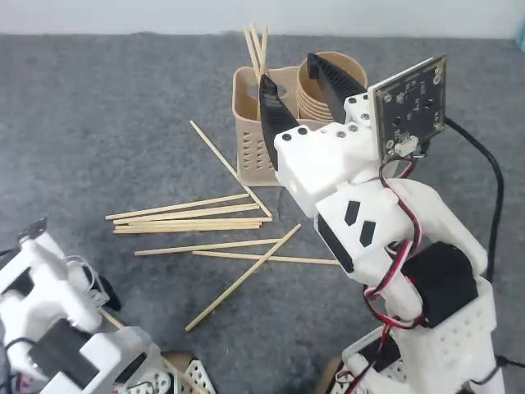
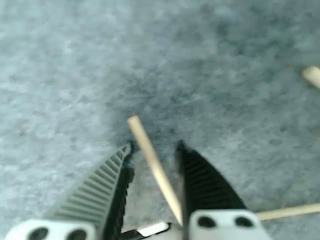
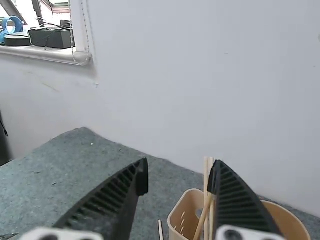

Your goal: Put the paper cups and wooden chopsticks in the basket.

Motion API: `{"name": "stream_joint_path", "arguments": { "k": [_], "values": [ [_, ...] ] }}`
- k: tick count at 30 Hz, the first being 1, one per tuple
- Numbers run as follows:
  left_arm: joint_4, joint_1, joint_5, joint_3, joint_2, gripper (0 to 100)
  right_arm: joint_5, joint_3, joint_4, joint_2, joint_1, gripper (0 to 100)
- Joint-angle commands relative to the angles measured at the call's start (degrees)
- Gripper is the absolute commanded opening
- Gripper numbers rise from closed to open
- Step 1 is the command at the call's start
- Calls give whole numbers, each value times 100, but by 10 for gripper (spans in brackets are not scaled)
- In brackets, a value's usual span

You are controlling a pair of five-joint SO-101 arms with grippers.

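Behind right tool [image 1: 288,68] — basket [image 1: 250,152] half-hidden

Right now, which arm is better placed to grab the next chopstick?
Left. The left claw is down at the carpet, open, with a chopstick between its jaws. The right claw is raised by the basket, open and empty.

**A:** From above, how much of the basket [image 1: 250,148] is visible?

**B:** Its right part sits behind the right tool [image 1: 288,69] and arm. The paper cups [image 1: 305,98] show little more than rims.

**A:** And the left arm [image 1: 49,304]?

**B:** Cut off by the picture's left and bottom edges. In its wrist view one chopstick [image 2: 150,155] runs under the left tool [image 2: 154,146], near end hidden. Another chopstick [image 2: 312,75] is a blurred tip at the edge.
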Motion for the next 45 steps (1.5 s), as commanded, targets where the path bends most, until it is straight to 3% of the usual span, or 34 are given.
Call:
{"name": "stream_joint_path", "arguments": {
  "k": [1,9,19,27,32,43,45],
  "values": [
    [-246,-44,-70,-22,290,16,35,-316,-154,-31,-48,210],
    [-88,-70,-62,-84,290,13,35,-343,-127,-57,-31,210],
    [2215,-70,-26,-2299,281,13,35,-343,-110,-57,-22,210],
    [2945,-26,-18,-3222,290,13,35,-334,-110,-57,-22,210],
    [2585,-79,-378,-2431,290,29,35,-334,-127,-57,-22,210],
    [-308,-141,-914,-75,281,80,70,-316,-145,-57,-40,209],
    [-308,-264,-993,-40,229,81,70,-325,-127,-57,-40,209]
  ]
}}
